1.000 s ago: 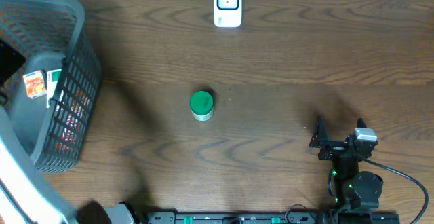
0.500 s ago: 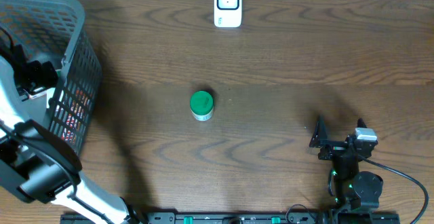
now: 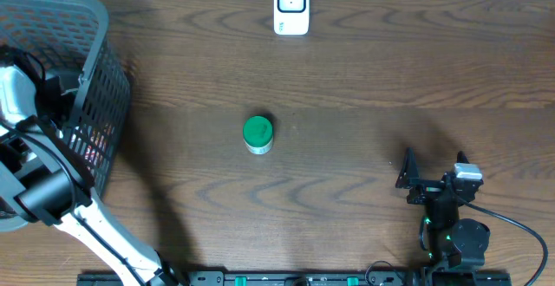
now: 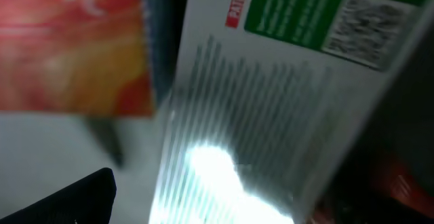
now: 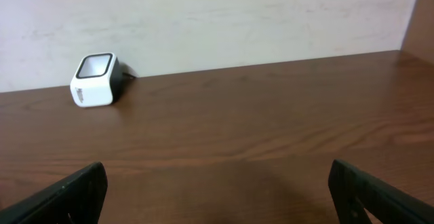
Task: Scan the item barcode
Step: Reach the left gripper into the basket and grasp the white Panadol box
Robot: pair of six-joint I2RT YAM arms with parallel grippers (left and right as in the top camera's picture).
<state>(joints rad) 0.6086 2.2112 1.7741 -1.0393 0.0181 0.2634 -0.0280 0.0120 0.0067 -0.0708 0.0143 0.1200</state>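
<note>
My left arm reaches into the grey mesh basket (image 3: pixel 95 78) at the table's left edge, and its gripper (image 3: pixel 54 91) is low among the packaged items. The left wrist view is blurred and very close. It shows a white box (image 4: pixel 271 115) with a green label and a square printed code (image 4: pixel 363 27), next to an orange-red packet (image 4: pixel 68 41). The left gripper (image 4: pixel 224 210) is open over the box, with only one dark fingertip (image 4: pixel 85 197) showing. The white scanner (image 3: pixel 291 6) stands at the table's far edge. My right gripper (image 3: pixel 434 172) rests open and holds nothing.
A small jar with a green lid (image 3: pixel 257 134) stands mid-table, apart from both arms. The scanner (image 5: pixel 95 79) sits against the pale wall in the right wrist view, with brown tabletop between it and the right gripper (image 5: pixel 220 203).
The left arm has swung in from the left edge and lowered its gripper into the basket, covering the packets that showed there. The right arm and the jar have not moved.
</note>
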